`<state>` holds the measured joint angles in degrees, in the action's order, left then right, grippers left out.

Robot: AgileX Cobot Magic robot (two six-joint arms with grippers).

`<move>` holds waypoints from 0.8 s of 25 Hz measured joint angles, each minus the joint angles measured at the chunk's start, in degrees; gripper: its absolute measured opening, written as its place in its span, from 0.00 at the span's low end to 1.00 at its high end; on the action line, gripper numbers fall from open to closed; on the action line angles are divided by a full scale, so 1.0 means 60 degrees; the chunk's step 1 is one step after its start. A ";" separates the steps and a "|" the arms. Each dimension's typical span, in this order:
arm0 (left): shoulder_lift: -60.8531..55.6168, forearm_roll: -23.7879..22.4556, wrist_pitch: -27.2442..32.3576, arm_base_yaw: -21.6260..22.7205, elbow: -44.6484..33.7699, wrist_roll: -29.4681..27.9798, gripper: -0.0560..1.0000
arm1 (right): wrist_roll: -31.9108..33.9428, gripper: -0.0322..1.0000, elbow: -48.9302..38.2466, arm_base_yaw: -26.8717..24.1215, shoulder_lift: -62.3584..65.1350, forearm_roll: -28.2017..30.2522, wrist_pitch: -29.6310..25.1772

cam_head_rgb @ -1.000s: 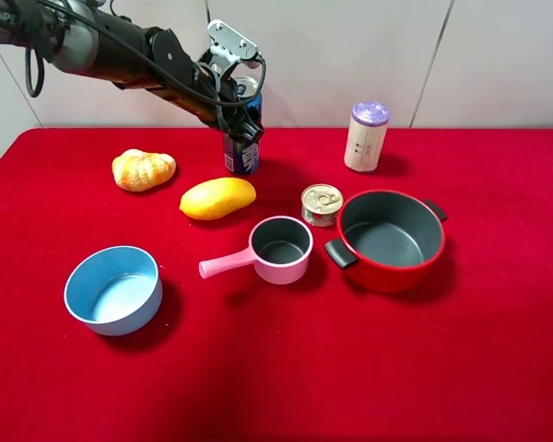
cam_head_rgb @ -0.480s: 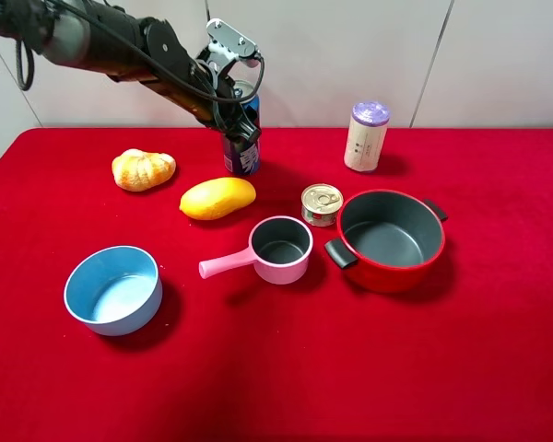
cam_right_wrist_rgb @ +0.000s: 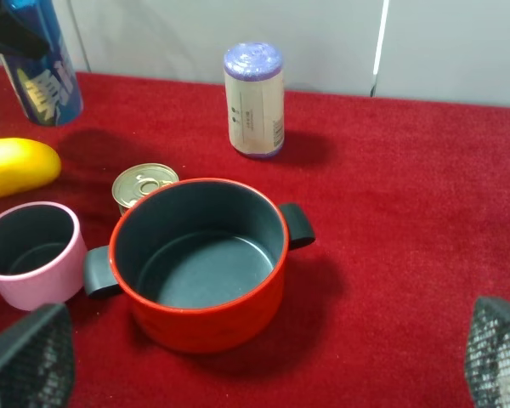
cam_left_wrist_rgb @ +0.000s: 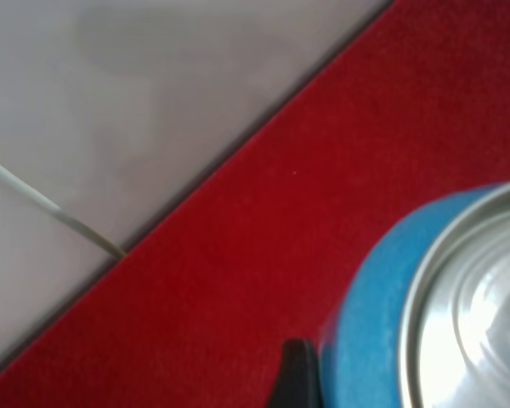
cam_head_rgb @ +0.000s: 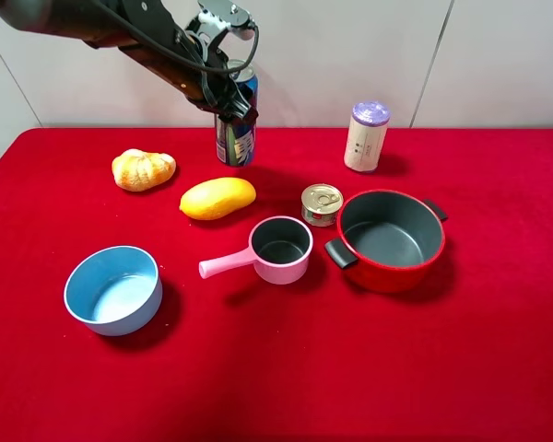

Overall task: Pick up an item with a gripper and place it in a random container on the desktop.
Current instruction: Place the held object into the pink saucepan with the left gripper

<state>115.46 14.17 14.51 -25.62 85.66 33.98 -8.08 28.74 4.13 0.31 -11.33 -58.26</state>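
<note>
The tall blue drink can (cam_head_rgb: 236, 129) is held at the back of the red cloth (cam_head_rgb: 286, 368) by my left gripper (cam_head_rgb: 229, 99), which is shut on its upper part. The can seems raised slightly off the cloth. In the left wrist view the can's blue side (cam_left_wrist_rgb: 365, 331) and silver top fill the corner, with one black fingertip (cam_left_wrist_rgb: 296, 378) against it. The can also shows in the right wrist view (cam_right_wrist_rgb: 38, 72). The pale pink saucepan (cam_head_rgb: 281, 249) stands mid-table, handle pointing left, and appears in the right wrist view (cam_right_wrist_rgb: 30, 255). My right gripper (cam_right_wrist_rgb: 263, 357) is open and empty.
A red two-handled pot (cam_head_rgb: 387, 274) stands right of the saucepan, with a short tin (cam_head_rgb: 322, 204) between them. A cream cylinder with a purple cap (cam_head_rgb: 366, 136) is at the back right. A mango (cam_head_rgb: 217, 198), a bread roll (cam_head_rgb: 143, 169) and a light blue bowl (cam_head_rgb: 81, 296) are on the left.
My left gripper has risen and shifted a little left with the blue can in it. Nothing else moved.
</note>
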 joint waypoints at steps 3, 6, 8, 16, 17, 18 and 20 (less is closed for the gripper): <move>-0.0198 0.0000 0.0329 0.0000 0.0000 -0.0006 0.68 | 0.0000 0.70 0.0000 0.0000 0.0000 0.0000 0.0000; -0.0484 -0.0017 0.0671 0.0000 0.0000 -0.0155 0.68 | 0.0000 0.70 0.0000 0.0000 0.0000 0.0000 0.0000; -0.0664 -0.0038 0.0927 0.0000 -0.0007 -0.0272 0.68 | 0.0000 0.70 0.0000 0.0000 0.0000 0.0000 0.0000; -0.1593 -0.0070 0.1736 -0.0080 -0.0048 -0.0689 0.68 | 0.0000 0.70 0.0000 0.0000 0.0000 0.0000 0.0000; -0.1694 -0.0079 0.1802 -0.0163 -0.0067 -0.0700 0.68 | 0.0000 0.70 0.0000 0.0000 0.0000 0.0000 0.0000; -0.1786 -0.0079 0.1886 -0.0230 -0.0082 -0.0712 0.68 | 0.0000 0.70 0.0000 0.0000 0.0000 0.0000 0.0000; -0.1929 -0.0079 0.2078 -0.0434 -0.0106 -0.0720 0.68 | 0.0000 0.70 0.0000 0.0000 0.0000 0.0000 0.0000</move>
<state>103.88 13.69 26.98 -28.22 85.02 29.66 -8.08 28.74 4.13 0.31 -11.33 -58.26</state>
